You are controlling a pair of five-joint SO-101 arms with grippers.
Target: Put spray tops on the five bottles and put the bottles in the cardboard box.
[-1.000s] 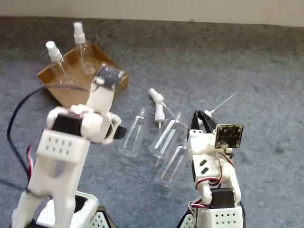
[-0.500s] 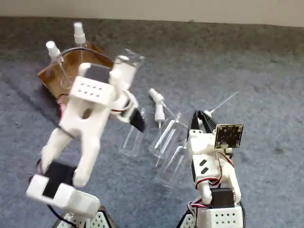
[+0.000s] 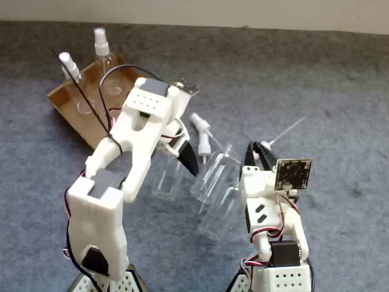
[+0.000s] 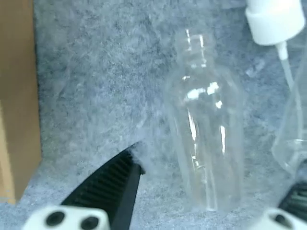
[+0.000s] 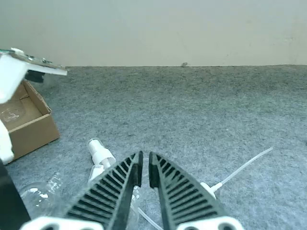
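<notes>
l claw spread over bottle, r claw closed

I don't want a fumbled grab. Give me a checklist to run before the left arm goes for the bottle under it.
1. Left gripper open: ok.
2. Clear plastic bottle lying between its fingers: ok.
3. Spray top on that bottle: not ok, neck bare.
4. Loose white spray top close by: ok, lying beside the bottle.
5. Right gripper free to help: ok, shut, holding nothing.
6. Left fingers low enough to grip: cannot tell.
</notes>
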